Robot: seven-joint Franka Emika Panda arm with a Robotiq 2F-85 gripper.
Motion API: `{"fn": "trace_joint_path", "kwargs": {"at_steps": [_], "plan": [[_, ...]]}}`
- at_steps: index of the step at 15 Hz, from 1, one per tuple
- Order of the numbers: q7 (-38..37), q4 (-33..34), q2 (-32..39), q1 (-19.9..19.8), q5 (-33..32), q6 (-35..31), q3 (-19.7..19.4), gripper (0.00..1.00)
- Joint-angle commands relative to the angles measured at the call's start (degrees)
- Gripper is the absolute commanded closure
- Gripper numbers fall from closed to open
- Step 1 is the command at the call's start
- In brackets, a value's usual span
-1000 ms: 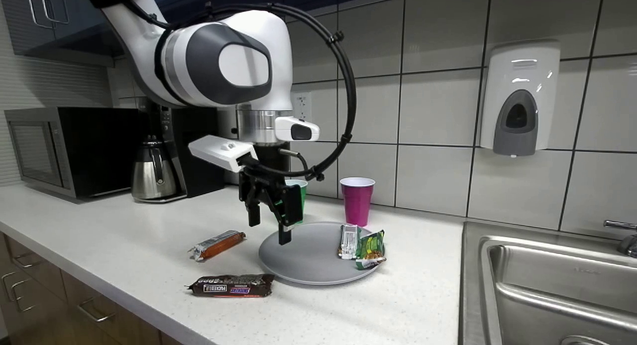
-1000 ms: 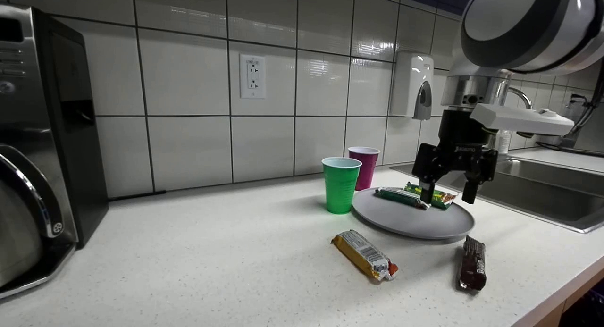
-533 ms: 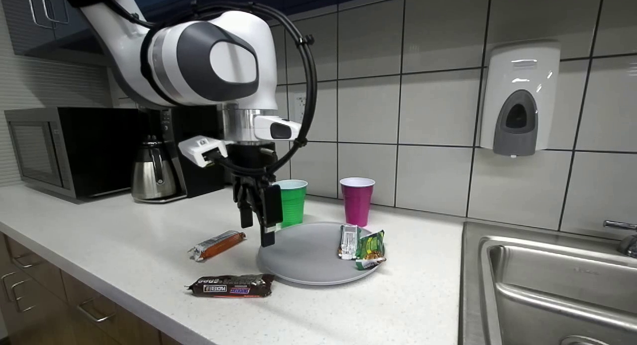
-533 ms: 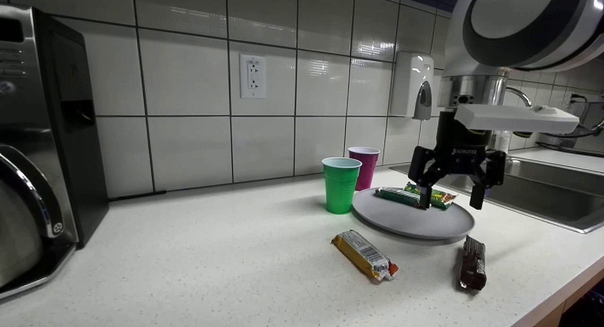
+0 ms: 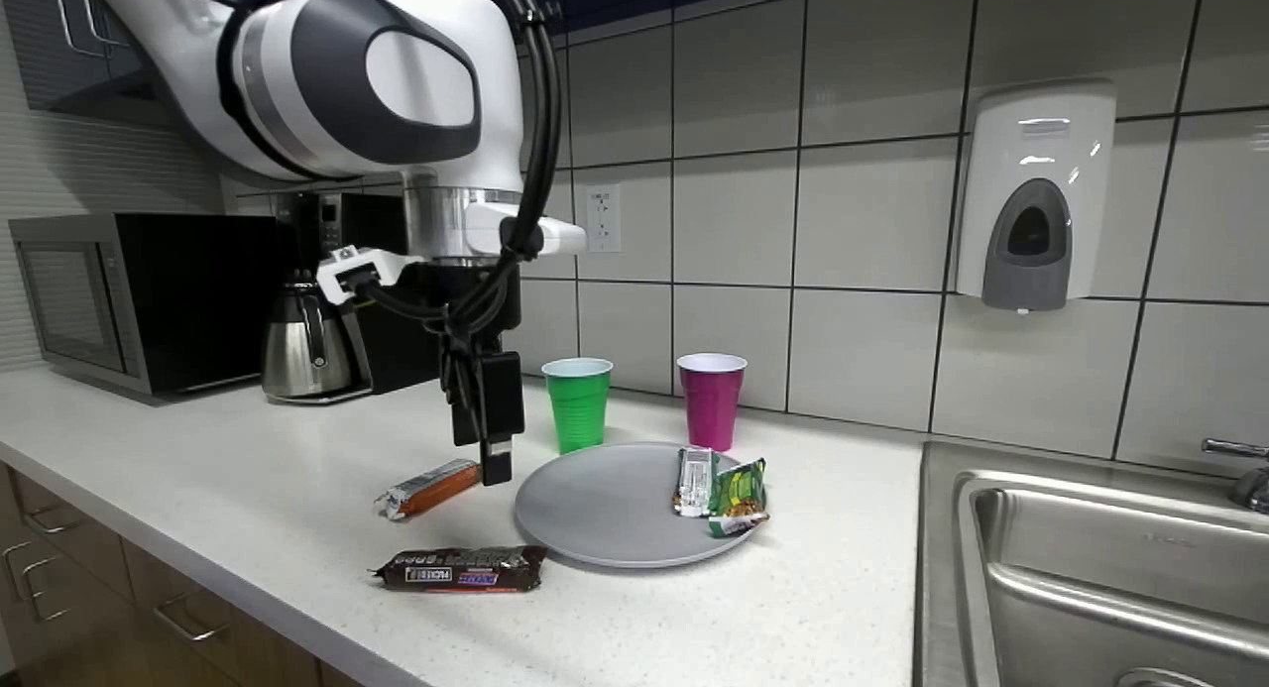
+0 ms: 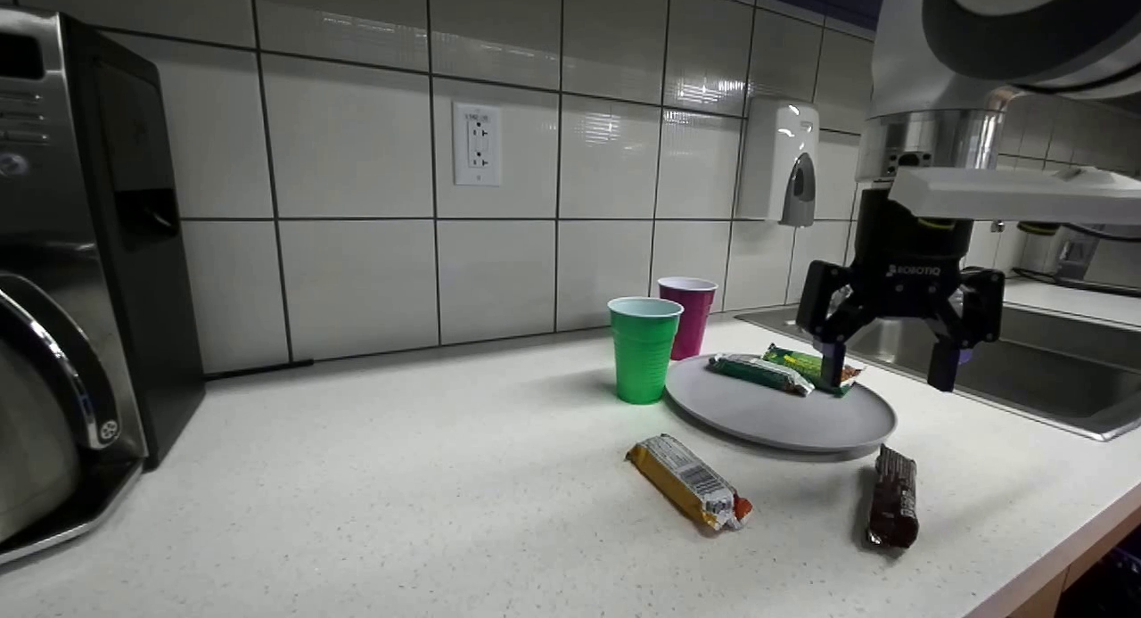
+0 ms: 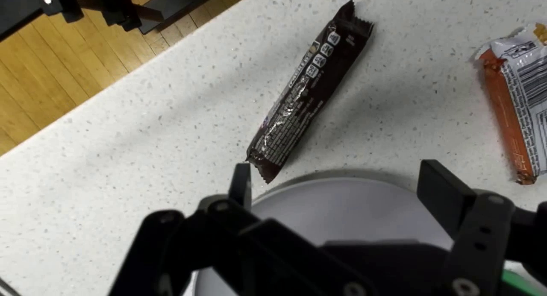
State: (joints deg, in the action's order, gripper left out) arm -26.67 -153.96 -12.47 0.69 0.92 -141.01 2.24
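My gripper (image 6: pixel 887 373) stands open above the counter near the plate's edge, nothing between its fingers. In the wrist view the grey plate (image 7: pixel 350 206) shows below the spread jaws. A dark brown wrapped bar (image 7: pixel 310 91) lies on the counter just beyond the fingertips, one end close to the left finger in the picture. An orange-and-silver wrapped bar (image 7: pixel 513 112) lies farther right there; in an exterior view the gripper partly overlaps that orange bar (image 5: pixel 426 491). On the plate rest a green wrapped bar (image 6: pixel 759 374) and a green-yellow packet (image 5: pixel 738 497), side by side.
A green cup (image 5: pixel 578 404) and a magenta cup (image 5: pixel 711 404) stand behind the plate by the tiled wall. The sink (image 5: pixel 1110 568) lies to one side; a coffee maker with a steel carafe (image 5: pixel 305 345) and a microwave (image 5: pixel 139 300) to the other. A soap dispenser (image 5: pixel 1036 196) hangs above.
The gripper has moved away from above the plate, leftward in one exterior picture and rightward in another, while turning. It has stayed open. The green cup is now uncovered; bars and plate have not moved.
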Motion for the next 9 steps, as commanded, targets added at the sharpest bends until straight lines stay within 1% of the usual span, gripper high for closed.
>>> {"fn": "trace_joint_path", "kwargs": {"at_steps": [1,4,6,9], "plan": [[0.25,-0.17,-0.35,-0.86,0.33,0.12,0.88,0.0],[0.23,-0.37,-0.46,-0.87,0.34,0.12,0.89,0.0],[-2.46,-1.39,-0.97,-1.17,-0.91,-0.54,1.7,0.0],[-5.02,-2.16,-1.1,-1.18,-0.48,-0.54,2.1,0.0]]}}
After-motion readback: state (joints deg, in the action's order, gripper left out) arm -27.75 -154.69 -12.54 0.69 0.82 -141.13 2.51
